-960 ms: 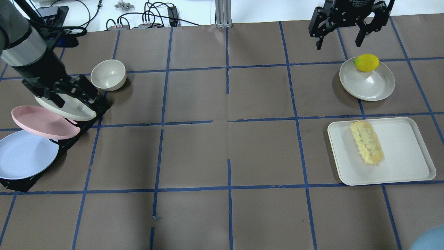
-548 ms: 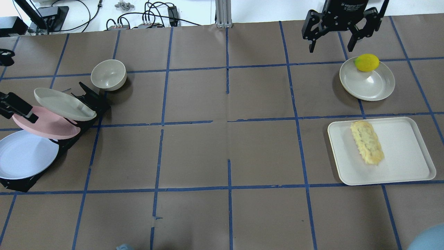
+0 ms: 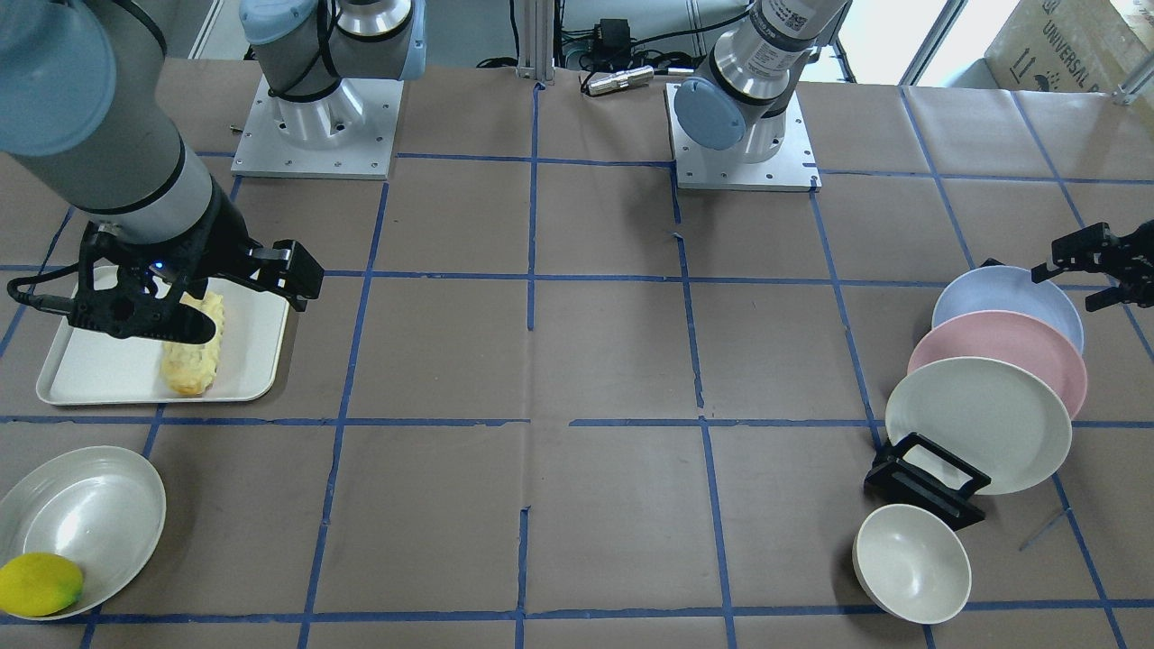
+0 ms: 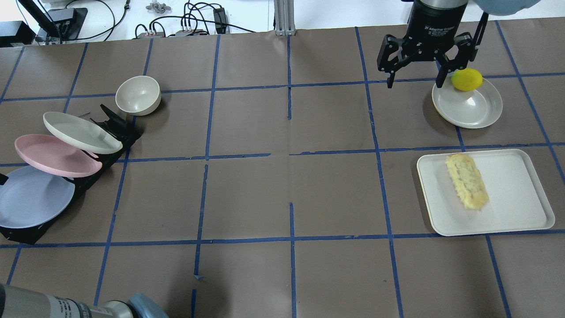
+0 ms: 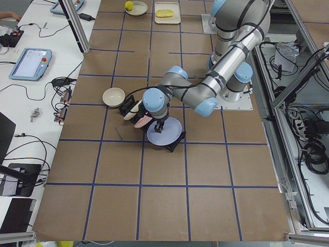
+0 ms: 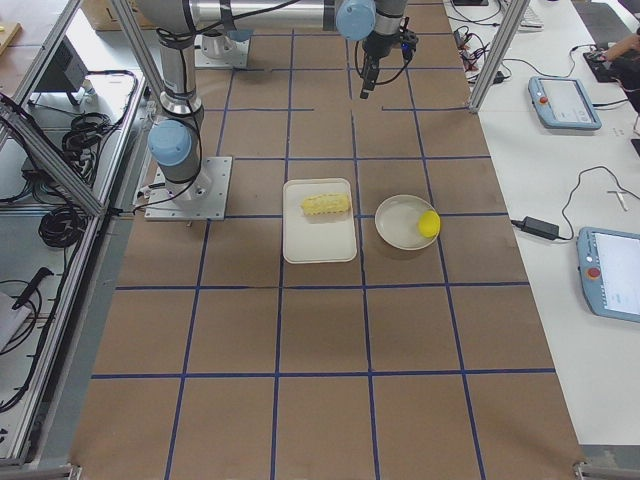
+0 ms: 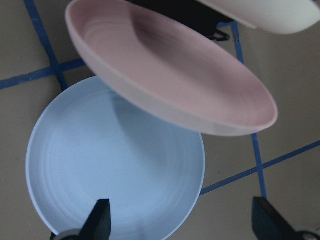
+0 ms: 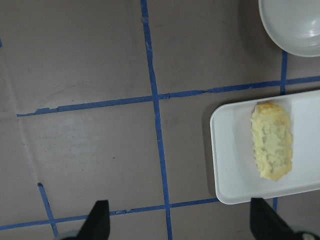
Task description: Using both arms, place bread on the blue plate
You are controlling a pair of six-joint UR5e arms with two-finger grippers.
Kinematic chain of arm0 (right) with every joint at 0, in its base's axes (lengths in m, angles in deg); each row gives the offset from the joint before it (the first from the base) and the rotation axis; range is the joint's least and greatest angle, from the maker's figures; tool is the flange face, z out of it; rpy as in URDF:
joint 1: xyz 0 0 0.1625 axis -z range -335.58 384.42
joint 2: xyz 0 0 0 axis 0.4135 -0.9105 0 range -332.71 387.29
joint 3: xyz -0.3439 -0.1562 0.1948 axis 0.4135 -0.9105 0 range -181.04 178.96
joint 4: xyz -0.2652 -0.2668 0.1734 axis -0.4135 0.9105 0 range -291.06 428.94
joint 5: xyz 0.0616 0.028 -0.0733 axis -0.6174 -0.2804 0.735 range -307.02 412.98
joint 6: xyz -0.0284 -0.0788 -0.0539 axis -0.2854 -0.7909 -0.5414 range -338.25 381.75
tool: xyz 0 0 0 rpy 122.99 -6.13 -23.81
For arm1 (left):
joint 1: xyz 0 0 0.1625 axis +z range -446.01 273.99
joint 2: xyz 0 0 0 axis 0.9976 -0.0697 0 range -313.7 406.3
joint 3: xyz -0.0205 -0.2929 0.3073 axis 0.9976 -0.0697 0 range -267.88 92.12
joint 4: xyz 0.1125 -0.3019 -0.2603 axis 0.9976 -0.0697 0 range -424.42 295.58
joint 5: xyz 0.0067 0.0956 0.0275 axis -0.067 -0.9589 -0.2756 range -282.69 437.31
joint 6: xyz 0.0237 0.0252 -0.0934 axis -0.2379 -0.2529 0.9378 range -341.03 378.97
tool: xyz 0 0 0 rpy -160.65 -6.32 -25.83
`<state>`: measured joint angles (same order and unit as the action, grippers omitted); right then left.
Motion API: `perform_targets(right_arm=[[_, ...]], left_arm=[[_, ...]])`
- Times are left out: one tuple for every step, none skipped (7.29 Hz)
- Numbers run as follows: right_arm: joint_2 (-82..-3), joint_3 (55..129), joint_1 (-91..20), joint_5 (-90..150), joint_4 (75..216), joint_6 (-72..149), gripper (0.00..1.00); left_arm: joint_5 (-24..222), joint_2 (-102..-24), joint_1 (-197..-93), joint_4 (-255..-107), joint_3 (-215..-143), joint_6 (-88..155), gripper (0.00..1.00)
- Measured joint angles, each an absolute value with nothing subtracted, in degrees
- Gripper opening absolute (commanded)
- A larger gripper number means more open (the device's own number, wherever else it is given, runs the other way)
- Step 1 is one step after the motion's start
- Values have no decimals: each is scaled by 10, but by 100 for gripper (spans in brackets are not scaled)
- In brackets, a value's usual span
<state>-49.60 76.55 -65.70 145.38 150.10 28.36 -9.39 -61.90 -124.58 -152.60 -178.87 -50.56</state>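
The bread [image 4: 467, 181] lies on a white tray [image 4: 521, 207] at the right; it also shows in the right wrist view [image 8: 271, 147]. The blue plate [image 4: 33, 196] sits lowest in a black rack [image 4: 114, 128] at the left, seen close in the left wrist view [image 7: 115, 160]. My right gripper [image 4: 415, 81] is open and empty, high above the table, left of the tray in its wrist view. My left gripper [image 3: 1104, 263] is open and empty, well above the blue plate's outer rim.
A pink plate [image 4: 55, 154] and a cream plate [image 4: 79, 131] lean in the rack above the blue plate. A cream bowl [image 4: 137, 95] stands beside the rack. A lemon [image 4: 466, 79] rests on a cream plate [image 4: 468, 106] beyond the tray.
My left arm has swung along the rack to above the blue plate, and shows only at the overhead view's left and bottom edge. My right gripper has moved toward the lemon plate in the overhead view, still open.
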Motion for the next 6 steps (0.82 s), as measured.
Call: perform_targets(right_arm=[[-500, 775, -657, 1454, 1503, 288, 100], [-501, 779, -656, 1454, 1504, 289, 100], [-502, 781, -656, 1454, 1505, 289, 100], [-502, 782, -656, 1454, 1505, 288, 100], [-502, 780, -654, 1455, 1506, 287, 100], [-502, 777, -651, 1455, 1507, 286, 100]], left_arm=[[-89, -639, -1236, -1525, -1775, -523, 100], [-87, -663, -1231, -1525, -1756, -531, 100], [-87, -692, -1230, -1525, -1736, -533, 100], [-89, -718, -1230, -1526, -1717, -533, 100], [-93, -736, -1231, -1527, -1702, -530, 100], [-96, -750, -1234, -1526, -1693, -525, 100]])
